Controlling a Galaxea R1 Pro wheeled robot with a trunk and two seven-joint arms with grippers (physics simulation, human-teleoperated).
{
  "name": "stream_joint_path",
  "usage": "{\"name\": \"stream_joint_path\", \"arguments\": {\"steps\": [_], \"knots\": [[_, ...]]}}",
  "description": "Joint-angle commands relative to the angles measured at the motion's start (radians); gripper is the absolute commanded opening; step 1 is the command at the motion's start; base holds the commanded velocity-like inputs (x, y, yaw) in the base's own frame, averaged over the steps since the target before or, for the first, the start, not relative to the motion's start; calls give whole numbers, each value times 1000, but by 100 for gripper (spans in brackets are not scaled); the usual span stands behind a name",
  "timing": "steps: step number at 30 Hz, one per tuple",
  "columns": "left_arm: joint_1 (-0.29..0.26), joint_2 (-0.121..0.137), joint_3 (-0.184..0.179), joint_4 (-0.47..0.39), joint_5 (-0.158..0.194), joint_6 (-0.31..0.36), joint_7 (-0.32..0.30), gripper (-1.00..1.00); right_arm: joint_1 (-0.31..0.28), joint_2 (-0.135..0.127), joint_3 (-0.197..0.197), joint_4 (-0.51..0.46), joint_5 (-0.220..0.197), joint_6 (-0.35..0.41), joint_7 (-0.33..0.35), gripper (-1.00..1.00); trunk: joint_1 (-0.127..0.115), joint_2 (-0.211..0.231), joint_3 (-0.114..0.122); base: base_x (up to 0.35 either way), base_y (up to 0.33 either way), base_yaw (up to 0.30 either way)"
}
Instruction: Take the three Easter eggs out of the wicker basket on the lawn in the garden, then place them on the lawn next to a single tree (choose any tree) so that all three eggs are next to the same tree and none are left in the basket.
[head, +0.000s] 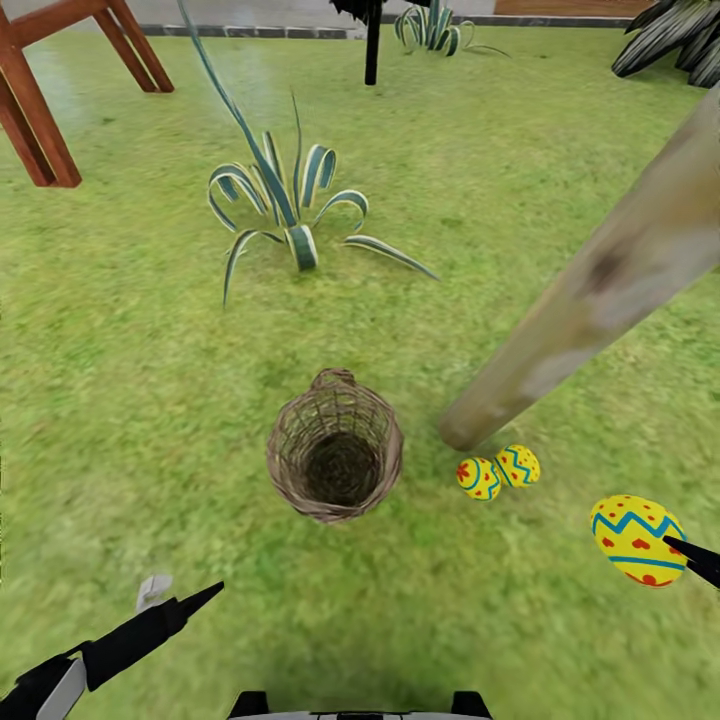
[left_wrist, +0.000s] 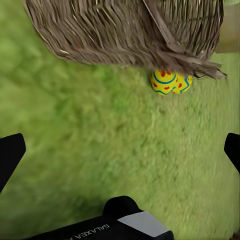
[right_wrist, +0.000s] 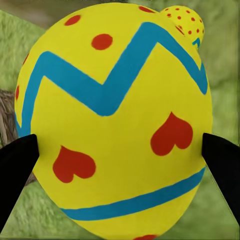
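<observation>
We see our empty wicker basket upright on the lawn; two yellow eggs touch beside the tree, the third egg raised off the grass.

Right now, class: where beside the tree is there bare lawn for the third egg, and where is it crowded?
Bare lawn lies right of the two eggs, below the tree. It is crowded between the wicker basket and the trunk base.
</observation>
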Motion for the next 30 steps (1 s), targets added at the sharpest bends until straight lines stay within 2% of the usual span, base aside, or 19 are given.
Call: {"name": "stream_joint_path", "arguments": {"steps": [1,9,30], "knots": [[0,0,1,0,3,10,-3,100,-1,-1,6,0,-10,8,0,-100,0,0,0,-12,-293,266],[0,0,2,0,3,10,-3,100,-1,-1,6,0,-10,8,1,-100,0,0,0,-1,-296,257],[0,0,1,-1,3,10,-4,100,-1,-1,5,0,-10,8,2,-100,0,0,0,0,-329,4]]}}
